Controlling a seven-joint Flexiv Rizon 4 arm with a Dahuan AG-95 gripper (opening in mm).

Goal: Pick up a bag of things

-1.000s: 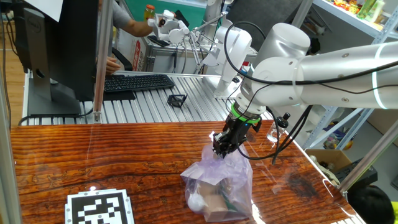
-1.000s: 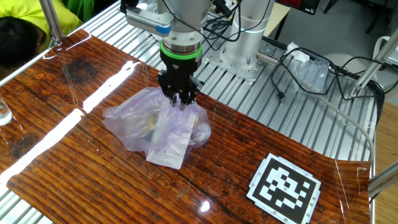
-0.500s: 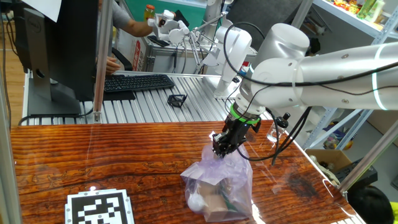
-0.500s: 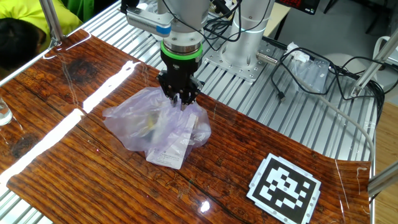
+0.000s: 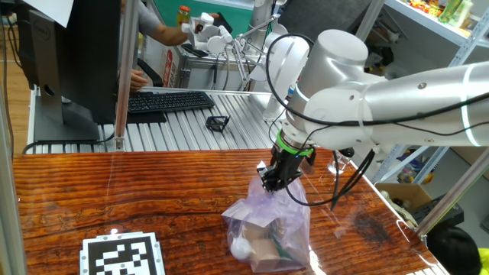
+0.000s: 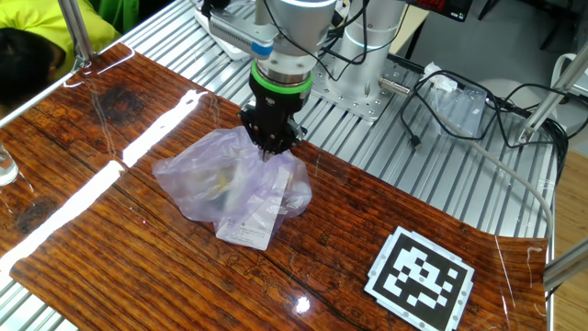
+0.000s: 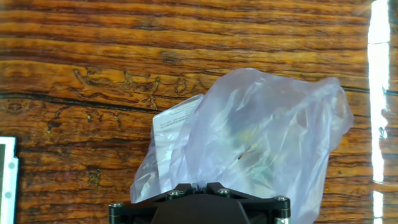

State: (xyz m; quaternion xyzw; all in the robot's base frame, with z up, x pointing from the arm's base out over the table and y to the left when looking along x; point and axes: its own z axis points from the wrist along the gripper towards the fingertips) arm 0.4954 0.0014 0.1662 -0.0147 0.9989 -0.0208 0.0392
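The bag of things [image 5: 267, 225] is a crinkly pale-lavender plastic bag resting on the wooden table. A white ball [image 5: 241, 246], tan items and a green bit show through it. Its white paper tag [image 6: 248, 221] lies at the front in the other fixed view. My gripper [image 5: 273, 178] is shut on the bag's gathered top, directly above it. In the other fixed view the gripper [image 6: 269, 147] pinches the plastic at the bag's far side. In the hand view the bag [image 7: 261, 134] fills the middle and its plastic runs into the closed jaws at the bottom edge.
A black-and-white marker tile [image 6: 421, 274] lies on the wooden table [image 6: 110, 230]. A keyboard [image 5: 168, 101] and a small black object [image 5: 218, 122] sit on the metal slat surface behind. A monitor [image 5: 69, 61] stands at the left. A glass [image 6: 7, 170] sits at the table edge.
The arm has shifted and turned slightly, and the gripper has stayed at the same height with the bag's top in it. The bag's body still rests on the table.
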